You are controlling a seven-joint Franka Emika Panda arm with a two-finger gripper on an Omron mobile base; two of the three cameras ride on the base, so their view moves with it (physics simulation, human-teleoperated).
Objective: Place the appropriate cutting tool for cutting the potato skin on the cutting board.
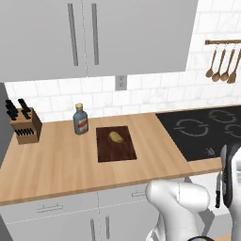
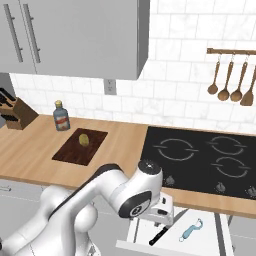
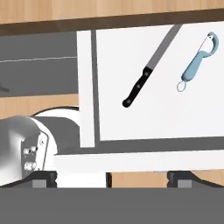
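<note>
Peeler (image 3: pixel 199 60) beside knife (image 3: pixel 148 71) in hand view; tool (image 3: pixel 111 178) seemingly wide, unladen.

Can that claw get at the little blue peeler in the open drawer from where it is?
Probably yes: the drawer is pulled open, the peeler lies uncovered, apart from the knife, and the claw looks down into it.

The bottle (image 1: pixel 81 119) bears a label too blurred to read.

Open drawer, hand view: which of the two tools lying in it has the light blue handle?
The small peeler with the pale silvery head, lying beside the black-handled knife with its long straight grey blade.
</note>
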